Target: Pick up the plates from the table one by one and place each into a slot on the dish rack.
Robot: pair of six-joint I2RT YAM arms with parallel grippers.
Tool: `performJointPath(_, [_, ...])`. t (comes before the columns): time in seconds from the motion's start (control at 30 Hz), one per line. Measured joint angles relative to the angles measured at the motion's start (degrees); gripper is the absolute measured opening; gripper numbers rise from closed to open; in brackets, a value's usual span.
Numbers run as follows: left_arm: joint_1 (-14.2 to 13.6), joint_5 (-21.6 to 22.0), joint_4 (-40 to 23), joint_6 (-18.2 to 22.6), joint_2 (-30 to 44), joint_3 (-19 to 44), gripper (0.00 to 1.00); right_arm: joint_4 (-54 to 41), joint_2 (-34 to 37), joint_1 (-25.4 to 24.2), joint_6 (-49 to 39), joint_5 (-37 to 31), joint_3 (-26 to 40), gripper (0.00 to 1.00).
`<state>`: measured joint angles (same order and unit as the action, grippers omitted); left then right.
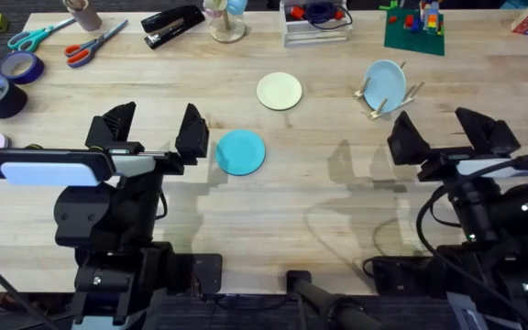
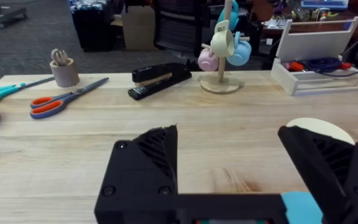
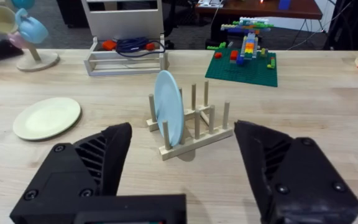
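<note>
pale plank table (image 1: pixel 337 211), teal plate (image 1: pixel 241 151) at 3 o'clock of left gripper (image 1: pixel 154 131), cream plate (image 1: pixel 280 91) flat, light-blue plate (image 1: pixel 384 84) upright in dish rack (image 1: pixel 394 101), right gripper (image 1: pixel 449 131) near, both fingers wide

A black stapler (image 1: pixel 173 22) and a mug tree (image 2: pixel 221 46) are sitting at the far edge, ahead of the left pincer (image 1: pixel 153 129); two pairs of scissors (image 1: pixel 94 43) and tape rolls (image 1: pixel 7 81) are lying off to its left. A green brick baseplate (image 3: pixel 243 64) and white tray (image 3: pixel 126 53) are standing beyond the right pincer (image 1: pixel 447 136).
</note>
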<state>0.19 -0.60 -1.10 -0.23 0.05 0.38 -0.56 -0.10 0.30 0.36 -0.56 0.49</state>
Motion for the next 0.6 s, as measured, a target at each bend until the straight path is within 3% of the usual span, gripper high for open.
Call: performJointPath(0.6, [0.0,0.02,0.0,0.22,0.0,0.0,0.993,-0.28,0.0,0.02,0.02,0.13,0.03,0.995])
